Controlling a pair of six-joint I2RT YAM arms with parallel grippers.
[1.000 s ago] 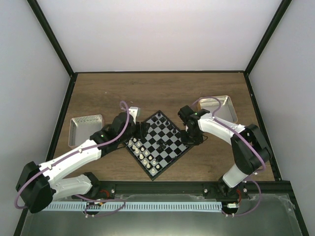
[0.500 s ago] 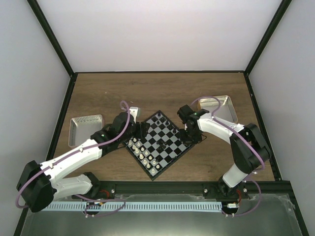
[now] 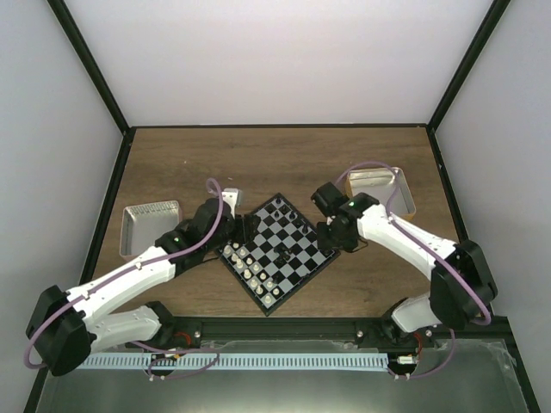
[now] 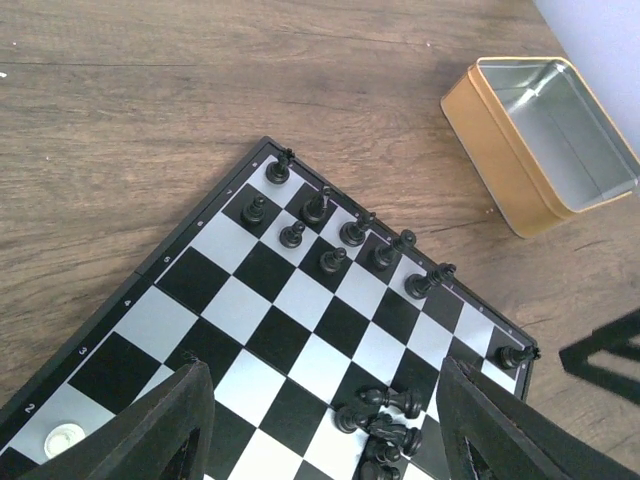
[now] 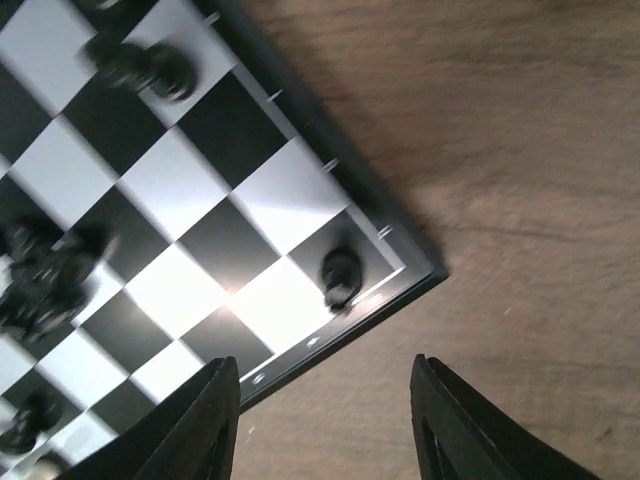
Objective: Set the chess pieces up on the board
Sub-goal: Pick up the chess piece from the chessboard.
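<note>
Centre of table (image 3: pixel 172 163): board (image 3: pixel 277 251) lies as diamond, one side toward each arm, presumably so each serves own colour. Right pincer (image 5: pixel 322 365) over board's right corner, fingers apart, nothing held; one black piece (image 5: pixel 341 276) upright on corner square below, judged rook's place. Left pincer (image 4: pixel 325 372) wide open, empty, over mid-board. Count, left wrist view: nine black pieces (image 4: pixel 333 259) upright along far edges; toppled black heap (image 4: pixel 385 415) uncountable; one white piece (image 4: pixel 65 437). Trays: two, tan-rimmed tin (image 4: pixel 495 165), grey tray (image 3: pixel 151 205).
</note>
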